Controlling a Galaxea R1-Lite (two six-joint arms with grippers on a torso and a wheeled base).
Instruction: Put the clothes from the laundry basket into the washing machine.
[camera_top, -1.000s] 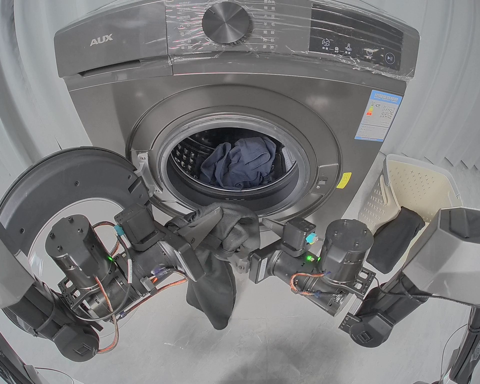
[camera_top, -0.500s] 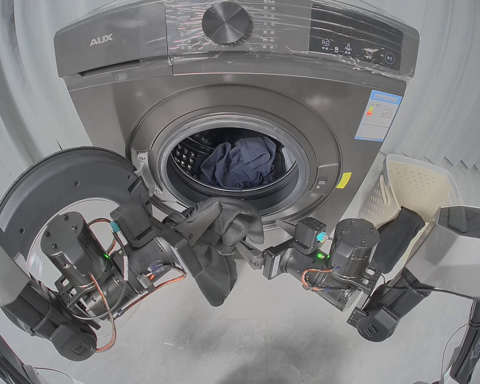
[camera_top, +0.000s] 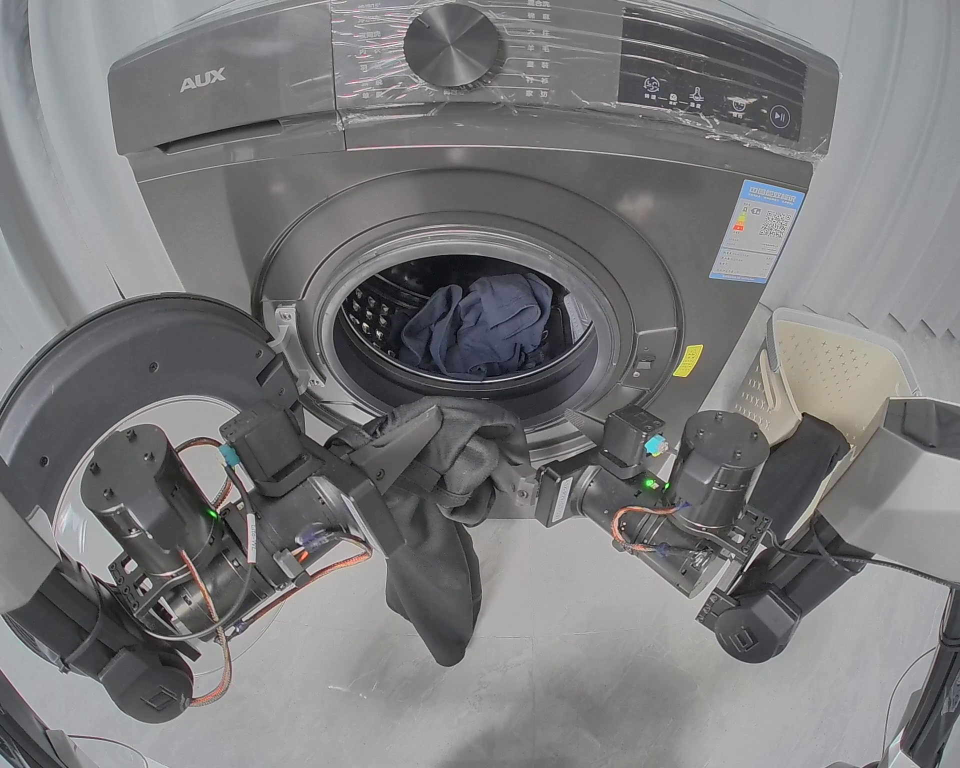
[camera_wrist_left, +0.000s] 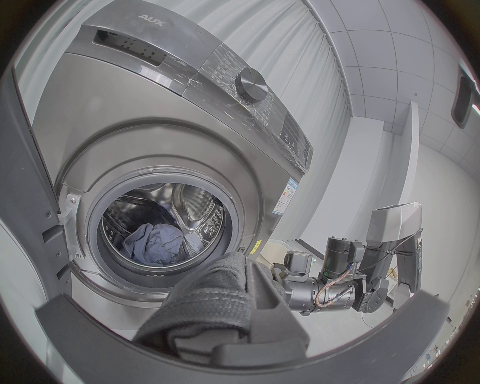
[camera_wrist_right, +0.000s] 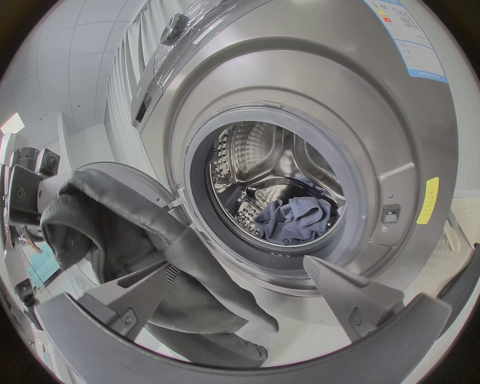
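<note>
The washing machine (camera_top: 250, 215) stands open, with a blue garment (camera_top: 480, 325) lying in its drum (camera_wrist_right: 260, 165). My left gripper (camera_top: 415, 450) is shut on a dark grey garment (camera_top: 440, 570) just below the drum opening. The cloth bunches over the fingers (camera_wrist_left: 270, 300) and its tail hangs toward the floor. My right gripper (camera_top: 518, 490) is open beside the bunched cloth. In the right wrist view the grey garment (camera_wrist_right: 150, 250) drapes against one of its spread fingers (camera_wrist_right: 145, 295). The cream laundry basket (camera_top: 850, 365) stands at the right with another dark garment (camera_top: 795, 475) in it.
The round machine door (camera_top: 110, 350) is swung open to the left, behind my left arm. Grey floor (camera_top: 580, 660) lies open in front of the machine. Curtains hang on both sides.
My right arm has moved a little to the right. The grey garment's tail swung up and now hangs down again. The left gripper has stayed nearly in place.
</note>
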